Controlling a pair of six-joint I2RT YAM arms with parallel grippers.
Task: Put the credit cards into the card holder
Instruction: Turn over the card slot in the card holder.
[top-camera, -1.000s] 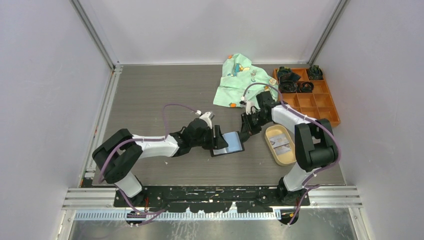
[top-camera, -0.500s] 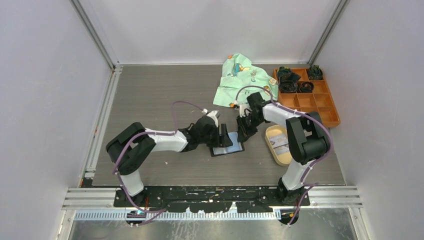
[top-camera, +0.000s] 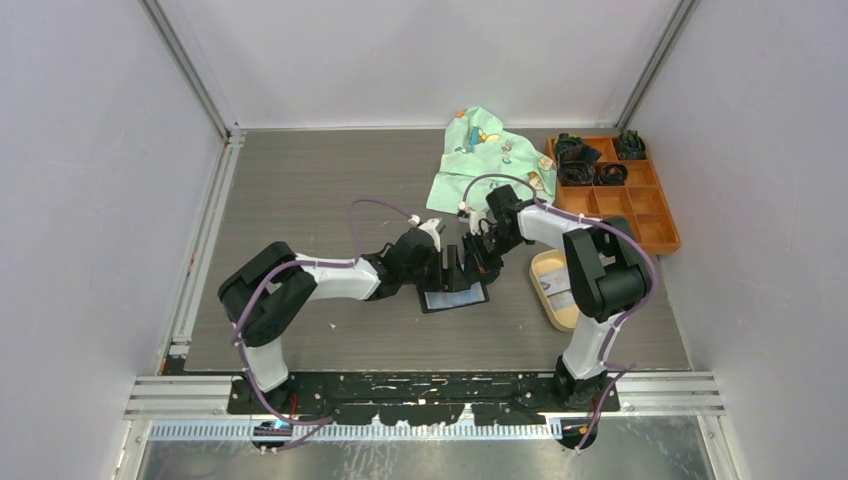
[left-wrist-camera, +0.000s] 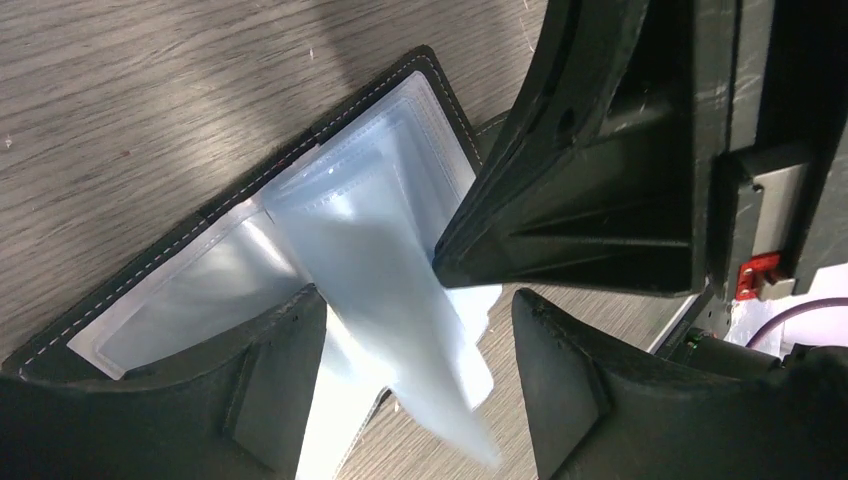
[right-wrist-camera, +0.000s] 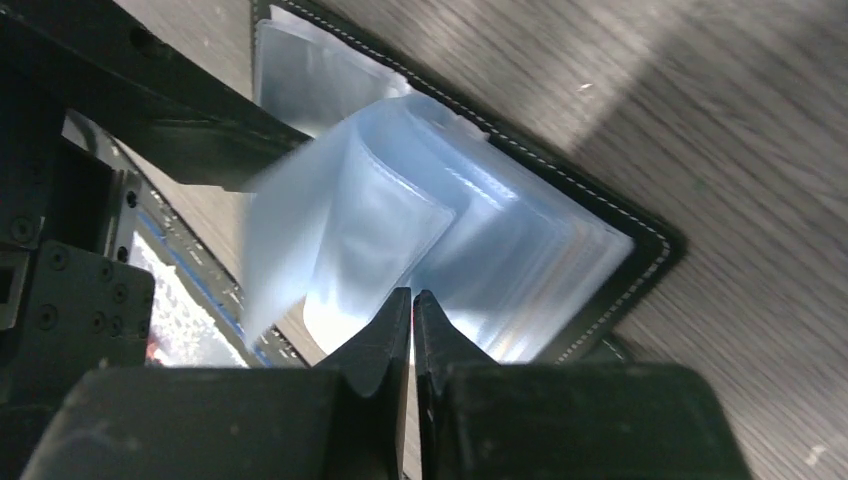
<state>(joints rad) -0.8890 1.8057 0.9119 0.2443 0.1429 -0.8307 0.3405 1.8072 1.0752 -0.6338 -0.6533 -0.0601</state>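
Jaws, right: closed tip to tip at sleeves' (right-wrist-camera: 500, 260) edge; whether one is nipped, cannot tell.
Jaws, left: wide apart, straddling one loose sleeve (left-wrist-camera: 400, 300), gripping nothing.
Holder (top-camera: 455, 298): open face-up on surface (top-camera: 300, 180), directly below both jaws, long axis left-right.
Cards (top-camera: 560, 290): in tray (top-camera: 541, 265), right of holder, nearer right arm.

Robot lab cell: plain white walls (top-camera: 420, 60), aluminium frame rails (top-camera: 205, 85), grey tabletop (top-camera: 300, 170).
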